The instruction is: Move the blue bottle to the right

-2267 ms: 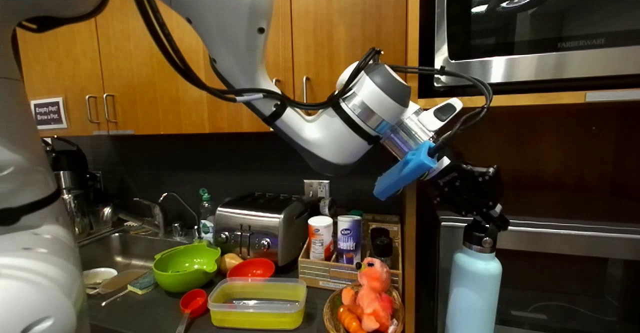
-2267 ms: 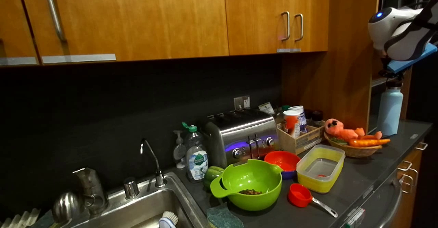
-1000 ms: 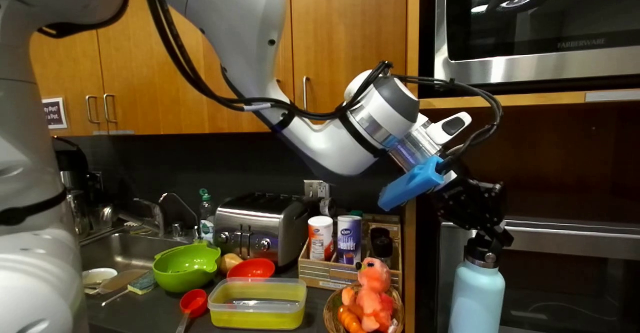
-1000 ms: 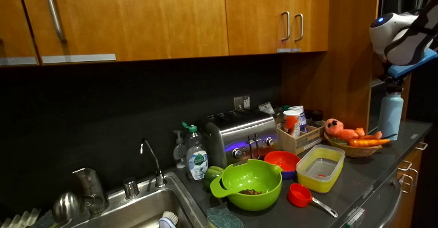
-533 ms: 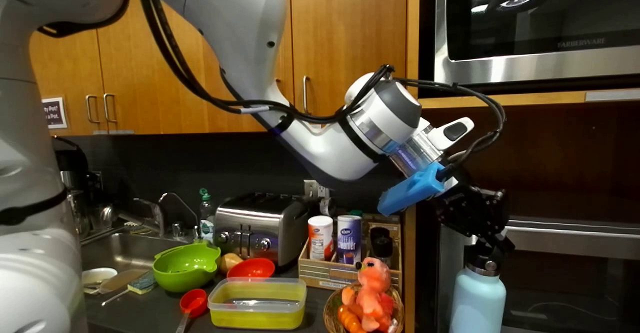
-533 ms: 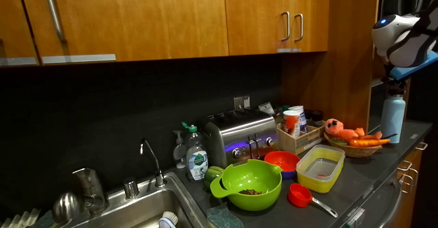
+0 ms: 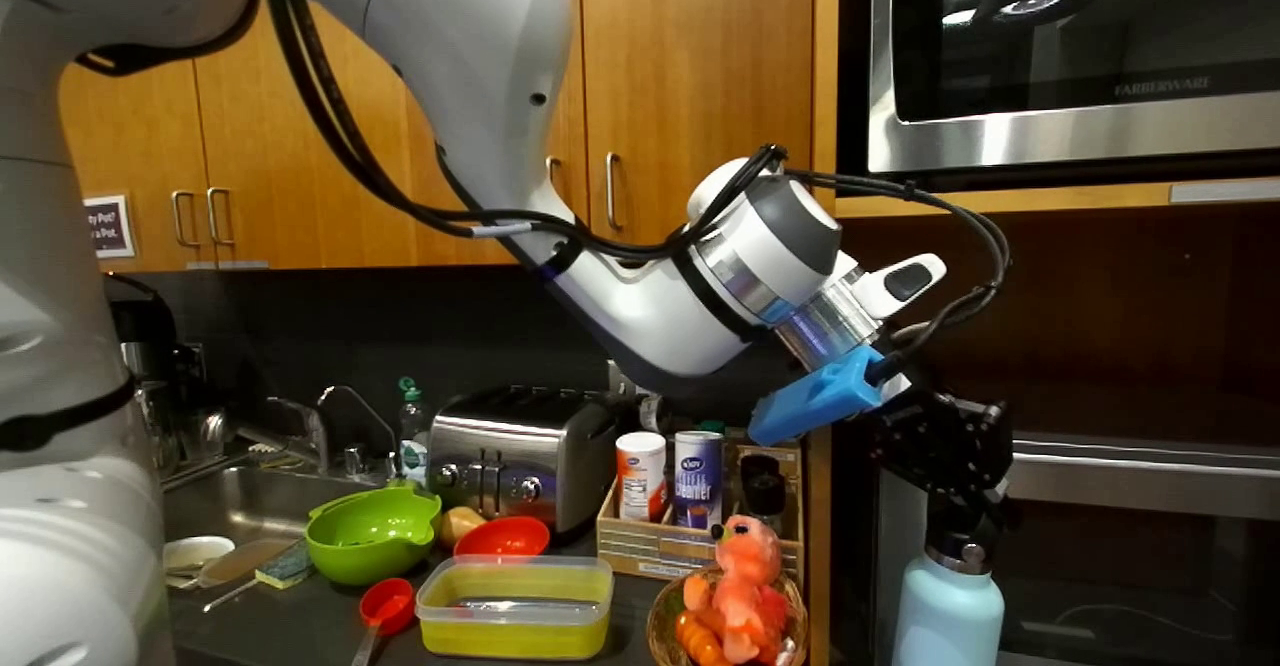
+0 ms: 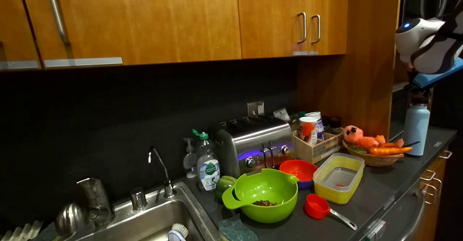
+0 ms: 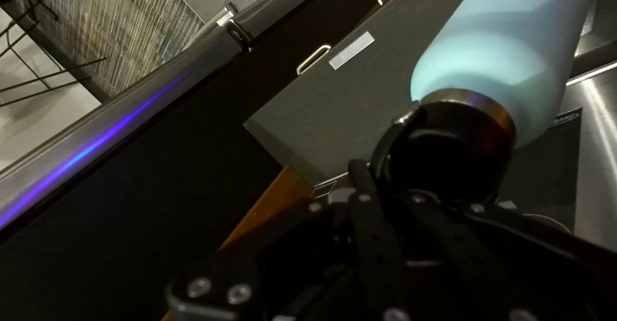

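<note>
While your jaws pinch the loop (image 9: 385, 145) of the dark cap (image 9: 453, 152), the blue bottle (image 8: 416, 130) is below them, close to upright, at the right of both exterior views; you cannot tell whether its base touches the table (image 8: 383, 179). To its left in both of those views you have the wicker basket (image 8: 383, 160), which holds a pink plush toy (image 7: 745, 576) and an orange carrot (image 8: 389, 151), while the yellow container (image 8: 340, 196) and the red measuring cup (image 8: 317, 206) sit on the same table farther left, well apart from the bottle.
</note>
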Controlling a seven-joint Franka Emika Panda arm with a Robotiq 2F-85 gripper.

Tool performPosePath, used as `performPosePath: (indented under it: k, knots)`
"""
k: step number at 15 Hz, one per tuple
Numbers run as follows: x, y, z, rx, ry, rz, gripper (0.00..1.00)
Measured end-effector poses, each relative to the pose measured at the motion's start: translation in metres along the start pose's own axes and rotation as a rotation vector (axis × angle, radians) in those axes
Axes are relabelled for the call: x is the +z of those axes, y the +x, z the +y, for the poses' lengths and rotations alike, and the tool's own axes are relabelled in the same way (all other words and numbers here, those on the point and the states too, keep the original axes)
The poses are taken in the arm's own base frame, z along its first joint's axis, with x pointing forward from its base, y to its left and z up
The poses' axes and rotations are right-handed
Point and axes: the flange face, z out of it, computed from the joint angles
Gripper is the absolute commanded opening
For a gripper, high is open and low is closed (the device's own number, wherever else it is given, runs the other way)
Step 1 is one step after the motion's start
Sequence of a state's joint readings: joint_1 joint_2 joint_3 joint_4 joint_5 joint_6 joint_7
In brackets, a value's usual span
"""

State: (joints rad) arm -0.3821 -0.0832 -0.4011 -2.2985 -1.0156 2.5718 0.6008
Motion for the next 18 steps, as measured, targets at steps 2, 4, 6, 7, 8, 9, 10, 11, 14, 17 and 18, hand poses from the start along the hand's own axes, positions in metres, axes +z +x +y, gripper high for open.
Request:
performPosePath:
  k: [2,4,6,7,8,9,10,11,14,17,18]
  knots:
    - [0.0012,-0.0020,-0.0012,-0.002,0.002,-0.003,0.02]
    - [0.0021,-0.0039,-0.0025,-0.003,0.005,-0.005,0.02]
    - [0.0032,-0.0056,-0.0029,-0.003,0.008,-0.007,0.02]
    - [0.0035,-0.0059,-0.0025,-0.002,0.009,-0.006,0.02]
    - [0.0038,-0.0062,-0.0020,-0.001,0.010,-0.006,0.06]
    - [0.0042,-0.0063,-0.0012,0.000,0.010,-0.005,0.32]
    - [0.0045,-0.0065,-0.0005,0.001,0.010,-0.006,0.33]
    - [0.0049,-0.0068,0.0002,0.003,0.009,-0.006,0.37]
    - [0.0045,-0.0066,0.0012,0.005,0.011,-0.003,0.56]
    - [0.0042,-0.0062,0.0023,0.007,0.010,-0.002,0.76]
    - [0.0040,-0.0059,0.0029,0.008,0.010,-0.001,0.84]
